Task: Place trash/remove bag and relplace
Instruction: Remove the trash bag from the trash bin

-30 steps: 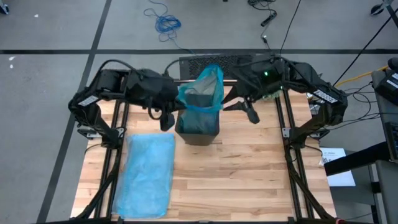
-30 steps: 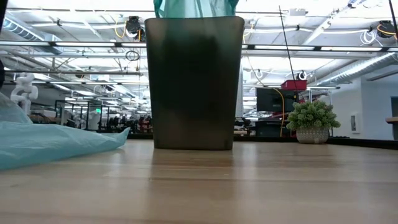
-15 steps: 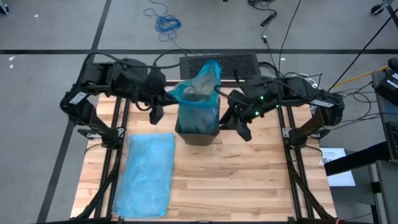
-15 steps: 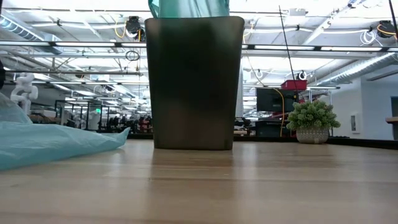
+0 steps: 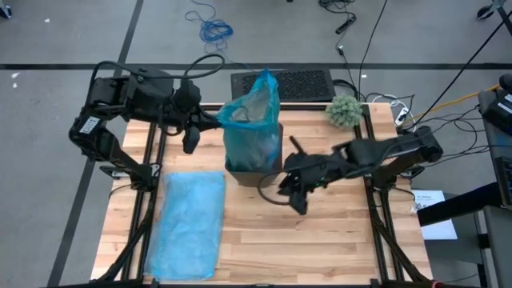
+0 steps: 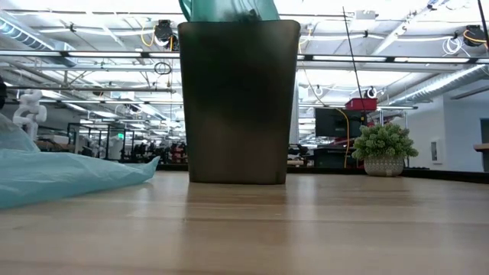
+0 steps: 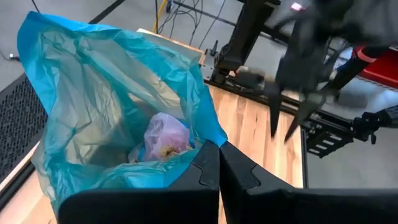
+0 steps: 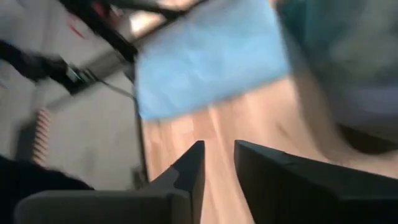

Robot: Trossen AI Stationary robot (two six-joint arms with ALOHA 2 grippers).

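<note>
The left gripper [image 7: 219, 163] is clamped tight on the rim of the blue bag [image 5: 253, 120], holding it stretched up out of the dark bin [image 5: 254, 170]. The trash [image 7: 165, 137] sits down inside the bag (a lilac-pink wad shows on top). The big change: the right gripper [image 5: 293, 194] has swung away from the bag's far rim and now hangs low in front of the bin, over the bench [image 5: 320, 240], fingers slightly apart and empty. So only 1 arm is lifting now. The spare blue bag [image 5: 190, 224] lies flat beside the bin.
</note>
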